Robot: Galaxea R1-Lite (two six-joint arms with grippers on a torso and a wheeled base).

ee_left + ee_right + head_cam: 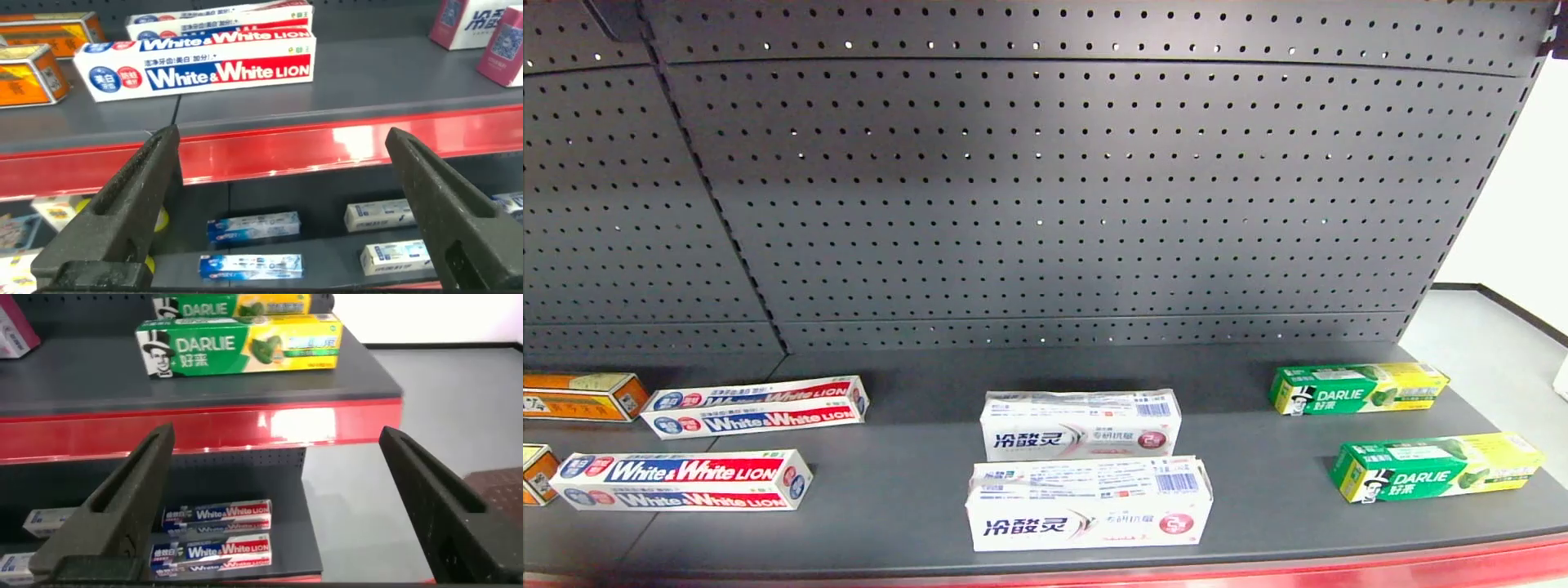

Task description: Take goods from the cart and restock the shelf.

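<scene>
The shelf (pixel 915 490) carried toothpaste boxes laid flat in brand pairs, one behind the other with labels facing the aisle, probably so each row could be topped up from the front. In the head view the white boxes (pixel 1089 502) sat toward 6 o'clock, the green boxes (pixel 1436 466) toward 4, the red-and-white boxes (pixel 682 480) toward 8 and the orange boxes (pixel 580 396) at 9. The left gripper (pixel 282 139) and right gripper (pixel 275 434) hung before the red front edge (pixel 245 155), jaws spread wide and holding nothing, likely ready for a pick.
</scene>
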